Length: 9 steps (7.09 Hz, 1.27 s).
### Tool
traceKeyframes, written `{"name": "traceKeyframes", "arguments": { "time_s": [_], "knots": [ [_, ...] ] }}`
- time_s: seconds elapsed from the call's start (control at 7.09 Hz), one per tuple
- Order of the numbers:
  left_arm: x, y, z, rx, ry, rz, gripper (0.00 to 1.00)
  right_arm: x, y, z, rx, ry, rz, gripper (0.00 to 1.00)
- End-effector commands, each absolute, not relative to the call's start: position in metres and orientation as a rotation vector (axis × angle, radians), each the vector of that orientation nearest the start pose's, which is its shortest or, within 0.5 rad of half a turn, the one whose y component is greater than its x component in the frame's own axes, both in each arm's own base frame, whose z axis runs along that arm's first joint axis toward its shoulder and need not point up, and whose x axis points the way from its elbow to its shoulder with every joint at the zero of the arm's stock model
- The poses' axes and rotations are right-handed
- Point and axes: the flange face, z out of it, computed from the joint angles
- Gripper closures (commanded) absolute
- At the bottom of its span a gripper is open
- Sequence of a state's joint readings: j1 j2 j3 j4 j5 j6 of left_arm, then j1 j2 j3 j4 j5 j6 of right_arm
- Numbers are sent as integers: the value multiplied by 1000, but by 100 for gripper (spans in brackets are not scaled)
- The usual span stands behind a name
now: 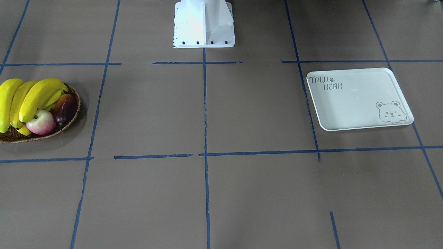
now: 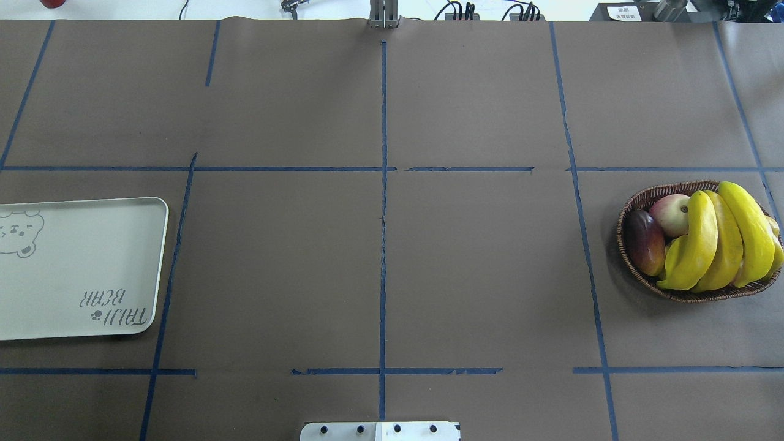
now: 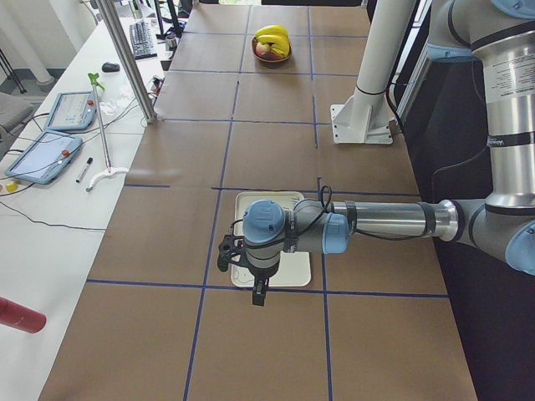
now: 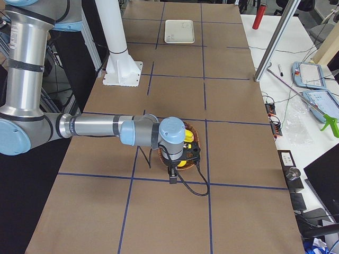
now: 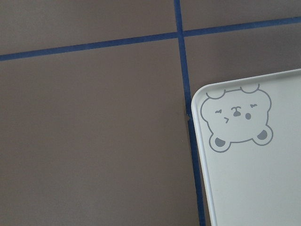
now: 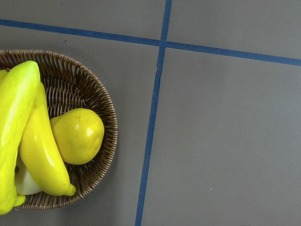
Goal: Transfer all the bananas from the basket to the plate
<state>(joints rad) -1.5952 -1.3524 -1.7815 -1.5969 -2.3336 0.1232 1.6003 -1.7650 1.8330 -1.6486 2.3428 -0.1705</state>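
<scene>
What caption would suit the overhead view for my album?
A brown woven wicker basket holding long yellow bananas on the right; a bare off-white rectangular plate on the left.

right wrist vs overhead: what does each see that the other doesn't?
Right wrist only: the pear in plain sight at the basket's end. Overhead only: the plate, plus an apple and a dark red fruit in the basket. Both: the basket and the bananas lying in it.
</scene>
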Motion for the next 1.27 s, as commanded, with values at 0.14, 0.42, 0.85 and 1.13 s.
{"name": "traceKeyframes", "arguments": {
  "time_s": [0.14,0.42,0.85,1.13],
  "knots": [
    [-74,-399,651,72,761,101,0,48,-422,602,110,-797,-111,0],
    [-73,-399,650,73,762,102,0,17,-433,572,138,-838,74,0],
    [-73,-399,650,73,764,102,0,-38,-442,509,115,-845,182,0],
    [-73,-399,649,75,764,102,0,-84,-450,501,123,-780,155,4]
  ]
}}
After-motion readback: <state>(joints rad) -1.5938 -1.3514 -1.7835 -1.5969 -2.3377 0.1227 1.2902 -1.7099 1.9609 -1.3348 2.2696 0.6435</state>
